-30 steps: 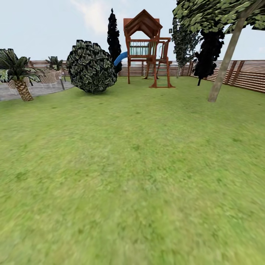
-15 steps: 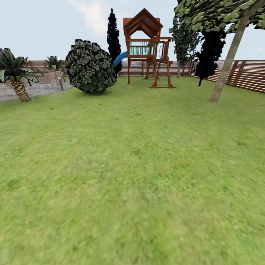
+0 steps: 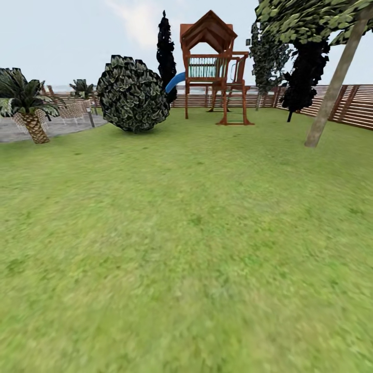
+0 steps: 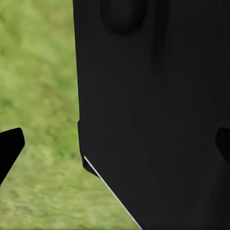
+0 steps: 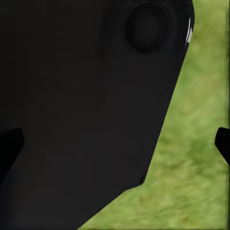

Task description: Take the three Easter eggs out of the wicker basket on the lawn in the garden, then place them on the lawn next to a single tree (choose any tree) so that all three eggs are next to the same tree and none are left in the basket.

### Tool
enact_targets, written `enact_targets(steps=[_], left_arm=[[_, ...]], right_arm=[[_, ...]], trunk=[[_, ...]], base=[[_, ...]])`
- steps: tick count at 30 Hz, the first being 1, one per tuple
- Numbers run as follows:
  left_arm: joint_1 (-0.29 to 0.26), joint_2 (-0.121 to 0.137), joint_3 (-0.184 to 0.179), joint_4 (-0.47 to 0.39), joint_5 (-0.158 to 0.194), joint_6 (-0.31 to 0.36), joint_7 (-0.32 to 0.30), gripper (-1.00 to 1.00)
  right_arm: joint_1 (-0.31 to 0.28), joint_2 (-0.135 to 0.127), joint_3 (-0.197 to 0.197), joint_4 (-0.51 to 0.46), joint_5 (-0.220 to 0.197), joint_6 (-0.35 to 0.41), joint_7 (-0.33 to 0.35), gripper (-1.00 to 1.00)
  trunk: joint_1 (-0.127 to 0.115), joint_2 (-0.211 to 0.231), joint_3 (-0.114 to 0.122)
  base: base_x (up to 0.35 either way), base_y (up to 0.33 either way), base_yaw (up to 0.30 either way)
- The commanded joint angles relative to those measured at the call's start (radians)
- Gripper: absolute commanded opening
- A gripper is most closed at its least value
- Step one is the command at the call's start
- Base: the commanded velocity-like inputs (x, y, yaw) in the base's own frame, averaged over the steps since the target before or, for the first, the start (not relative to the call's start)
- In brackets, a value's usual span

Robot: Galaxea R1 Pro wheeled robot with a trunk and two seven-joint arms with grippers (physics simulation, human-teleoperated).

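Note:
The lawn [image 3: 186,233] spreads wide and green across the head view. A tree [image 3: 334,88] with a leaning pale trunk and spotted leaves stands at the far right of it. The Easter eggs and the wicker basket are out of view. In the left wrist view my left gripper [image 4: 115,146] is open, its dark fingertips [image 4: 9,148] at the picture's edges, with a black part of the robot and grass beyond. In the right wrist view my right gripper [image 5: 116,143] is open too, holding nothing, over black bodywork and grass.
A round bush [image 3: 133,94] stands at the back left. A wooden playset [image 3: 212,67] with a blue slide stands behind it. A palm [image 3: 28,111] edges a grey paved patch [image 3: 57,127]. A black tree [image 3: 305,72] and a slatted fence [image 3: 357,106] close the far right.
The whole head view has slid rightward in the picture, so the camera has turned slightly left. The bush, playset and tree keep their places on the lawn.

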Motion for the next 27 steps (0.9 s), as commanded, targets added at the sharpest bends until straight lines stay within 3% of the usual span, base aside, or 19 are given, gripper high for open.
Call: enact_targets(steps=[1,27], left_arm=[[0.000,0.000,0.000,-0.001,0.001,-0.001,0.001,1.00],[0.000,-0.004,-0.001,-0.001,0.001,-0.001,0.001,1.00]], right_arm=[[0.000,-0.001,0.002,0.000,0.003,-0.003,0.001,1.00],[0.000,0.005,0.000,-0.007,0.000,-0.003,-0.007,1.00]], trunk=[[0.001,0.000,-0.001],[0.001,0.000,-0.001]], base=[[0.323,0.000,0.046],[0.323,0.000,0.003]])
